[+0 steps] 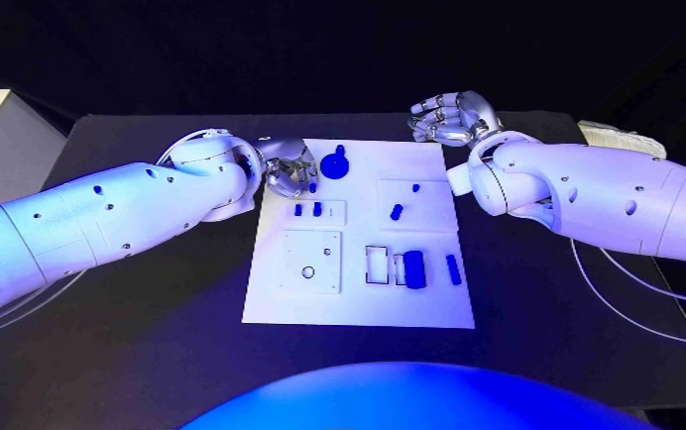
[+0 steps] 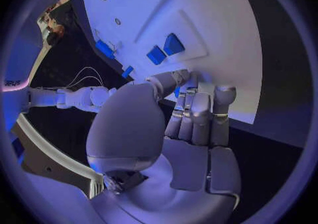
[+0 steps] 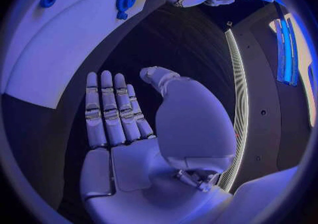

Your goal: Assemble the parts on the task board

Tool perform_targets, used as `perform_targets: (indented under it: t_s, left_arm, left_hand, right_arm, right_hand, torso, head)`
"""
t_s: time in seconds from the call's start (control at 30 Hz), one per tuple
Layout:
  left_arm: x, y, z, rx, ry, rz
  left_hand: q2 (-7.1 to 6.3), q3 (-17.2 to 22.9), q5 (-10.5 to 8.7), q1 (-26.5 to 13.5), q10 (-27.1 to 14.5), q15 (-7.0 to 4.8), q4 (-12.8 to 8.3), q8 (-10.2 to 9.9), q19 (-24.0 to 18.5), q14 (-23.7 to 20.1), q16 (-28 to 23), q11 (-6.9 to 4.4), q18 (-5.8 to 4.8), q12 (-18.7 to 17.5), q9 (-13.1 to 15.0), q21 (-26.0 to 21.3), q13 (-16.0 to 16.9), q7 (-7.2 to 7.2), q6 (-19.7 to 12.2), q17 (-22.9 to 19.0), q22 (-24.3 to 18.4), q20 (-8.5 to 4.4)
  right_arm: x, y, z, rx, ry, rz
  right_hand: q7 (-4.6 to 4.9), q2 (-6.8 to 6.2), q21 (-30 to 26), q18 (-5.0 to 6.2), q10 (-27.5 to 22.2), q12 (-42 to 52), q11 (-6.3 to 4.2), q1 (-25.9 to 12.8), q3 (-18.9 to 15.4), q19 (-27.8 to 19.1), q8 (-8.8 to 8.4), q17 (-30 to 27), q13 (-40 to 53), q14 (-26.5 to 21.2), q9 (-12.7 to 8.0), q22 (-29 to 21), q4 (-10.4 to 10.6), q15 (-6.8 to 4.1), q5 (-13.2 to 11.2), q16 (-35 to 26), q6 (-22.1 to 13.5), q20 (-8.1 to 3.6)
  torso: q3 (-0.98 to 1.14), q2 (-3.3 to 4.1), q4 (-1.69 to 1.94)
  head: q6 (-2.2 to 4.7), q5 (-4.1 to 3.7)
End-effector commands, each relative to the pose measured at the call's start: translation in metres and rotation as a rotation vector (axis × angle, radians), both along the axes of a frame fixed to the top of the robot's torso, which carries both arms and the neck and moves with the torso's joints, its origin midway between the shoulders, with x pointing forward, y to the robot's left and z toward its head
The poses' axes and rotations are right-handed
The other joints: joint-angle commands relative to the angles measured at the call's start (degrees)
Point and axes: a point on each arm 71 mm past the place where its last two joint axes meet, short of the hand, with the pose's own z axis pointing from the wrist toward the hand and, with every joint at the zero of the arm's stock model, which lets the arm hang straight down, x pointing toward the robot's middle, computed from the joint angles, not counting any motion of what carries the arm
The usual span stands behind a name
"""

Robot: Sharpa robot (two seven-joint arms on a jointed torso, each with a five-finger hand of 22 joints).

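The white task board (image 1: 358, 296) lies in the middle of the black table. My left hand (image 1: 290, 167) is over its far left corner, fingers curled in, holding nothing, with a small blue part (image 1: 312, 187) on the board (image 2: 219, 28) just beside them. Beside it lies a round blue part with a short stem (image 1: 335, 164). Two small blue pegs (image 1: 307, 209) stand in a raised plate close to that hand. My right hand (image 1: 453, 118) hovers beyond the far right corner, off the board, part open, fingers half curled, nothing in it.
A blue block (image 1: 414, 268) and a blue bar (image 1: 453, 269) lie at the board's near right, by an outlined slot (image 1: 376, 264). Two more small blue pieces (image 1: 397, 212) sit on the right half. A square plate with a round hole (image 1: 309, 262) occupies the near left.
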Motion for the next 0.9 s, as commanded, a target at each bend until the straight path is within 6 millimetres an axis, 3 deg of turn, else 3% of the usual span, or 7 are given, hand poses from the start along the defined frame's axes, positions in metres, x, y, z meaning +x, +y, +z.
perform_targets:
  t_s: [0.03, 0.17, 0.27, 0.43, 0.6, 0.73, 0.9]
  left_arm:
    - [0.002, 0.003, 0.002, -0.013, -0.019, 0.018]
    - [0.006, 0.012, 0.005, -0.041, -0.048, 0.043]
    - [0.009, 0.022, 0.011, -0.113, -0.098, 0.072]
    - [0.012, 0.041, 0.023, -0.328, -0.096, 0.162]
    - [0.010, 0.062, 0.030, -0.640, 0.057, 0.282]
    - [0.005, 0.073, 0.033, -0.877, 0.193, 0.324]
    - [-0.004, 0.082, 0.038, -1.048, 0.285, 0.307]
  left_hand:
    - [-0.82, 0.1, 0.18, 0.1, -0.8, 0.12, -0.2, -0.8, -0.6, -0.6, -0.3, 0.10, 0.42, -0.1, -0.4, -0.3, 0.2, -0.07, -1.1, -0.2, -0.3, 0.11]
    - [-1.11, 0.3, 0.21, -0.1, -3.1, 0.78, -0.2, -1.4, -2.5, -3.2, -1.7, 0.94, 0.85, -1.1, -0.8, -1.4, 0.0, 0.34, -1.4, -4.7, -2.4, 0.53]
    - [-1.28, 0.4, 0.25, 0.2, -3.4, 0.98, -0.4, -0.6, -2.9, -4.4, -2.5, 1.21, 0.97, -1.0, -0.7, -1.6, 0.0, 1.04, 0.2, -7.2, -2.8, 0.80]
    - [-1.08, 0.5, 0.32, 0.7, -2.2, 0.91, -0.7, 0.4, -3.9, -5.2, -3.6, 1.15, 1.30, 0.0, -0.6, -2.1, 0.4, 1.11, 1.7, -9.6, -4.0, 0.81]
    - [-0.45, -0.3, 0.23, 0.0, -2.8, 1.06, -0.2, 1.1, -10.3, -11.7, -10.4, 1.47, 2.74, 1.3, -0.8, -7.2, 0.9, 1.55, 2.6, -21.9, -11.8, 0.83]
    - [0.17, -1.9, 0.11, -0.8, -3.9, 1.33, 0.7, 1.1, -10.8, -12.6, -12.5, 1.68, 2.72, 1.9, -1.1, -9.3, 1.2, 1.82, 2.2, -23.1, -13.1, 1.13]
    - [0.36, -4.2, -0.02, -1.8, -4.8, 1.63, 1.8, 1.1, -11.2, -13.7, -13.8, 1.85, 2.70, 2.4, -1.3, -11.7, 1.3, 1.89, 1.6, -23.8, -14.6, 1.49]
  right_arm:
    - [0.000, 0.002, 0.000, -0.009, 0.002, 0.032]
    - [0.000, 0.001, -0.001, -0.031, 0.010, 0.068]
    - [-0.001, 0.001, -0.001, -0.070, 0.008, 0.117]
    - [-0.005, -0.003, -0.002, -0.177, -0.002, 0.224]
    - [-0.012, -0.008, -0.001, -0.338, -0.040, 0.311]
    - [-0.018, -0.012, 0.000, -0.502, -0.088, 0.360]
    - [-0.025, -0.013, 0.001, -0.692, -0.138, 0.392]
  right_hand:
    - [2.46, 0.05, 0.2, 0.76, -0.3, 0.2, -0.04, -0.1, 0.5, 0.0, 0.41, -0.1, -0.1, -0.2, -0.1, -0.2, -0.4, 0.21, 0.3, -0.3, -0.3, 0.15]
    - [2.05, 0.08, 0.3, 0.80, -0.6, 0.1, -0.25, 1.3, 1.5, 0.0, 0.92, -0.3, -0.1, 0.0, 0.0, -0.7, -1.9, 0.09, -0.9, -0.3, 0.7, 0.09]
    - [1.15, 0.52, 1.7, 0.86, -1.1, -0.4, -0.82, 3.4, 2.7, 2.5, 1.35, 0.1, -0.1, 2.8, 0.1, -0.5, -4.1, -0.87, -5.2, 1.2, 2.7, -0.90]
    - [-0.48, 2.65, 11.1, 0.46, 2.0, -0.9, -2.86, 6.5, -0.2, 10.1, -0.15, 3.5, -0.2, 13.4, -0.7, 5.3, -8.9, -4.72, -10.6, 7.0, 7.2, -5.99]
    - [-1.48, 4.03, 25.4, -0.13, 6.3, -3.4, -4.06, 7.0, -2.1, 10.3, -3.07, 8.7, -0.2, 21.6, -2.1, 17.0, -11.7, -6.94, -10.6, 14.0, 11.5, -9.38]
    - [-1.75, 4.23, 34.0, 0.42, 9.1, -5.8, -4.98, 5.6, -0.5, 8.2, -5.23, 14.1, 0.0, 23.2, -2.7, 24.5, -12.4, -7.34, -10.8, 21.2, 14.1, -9.74]
    - [-2.11, 3.11, 38.0, 0.72, 10.3, -7.8, -5.10, 3.8, 1.1, 8.5, -6.84, 19.0, 0.1, 23.7, -2.6, 28.0, -12.2, -7.60, -11.3, 29.2, 15.1, -9.22]
  torso:
    - [0.04, 0.01, -0.01]
    - [0.03, -0.08, 0.03]
    - [0.08, -0.13, 0.03]
    - [0.09, -0.15, -0.01]
    - [0.04, -0.21, -0.09]
    - [0.00, -0.20, -0.10]
    - [-0.05, -0.19, -0.05]
  head:
    - [0.01, 0.09]
    - [0.01, 0.04]
    - [0.01, 0.11]
    - [0.01, 0.18]
    - [0.03, -0.30]
    - [0.90, -0.94]
    - [1.69, -1.91]
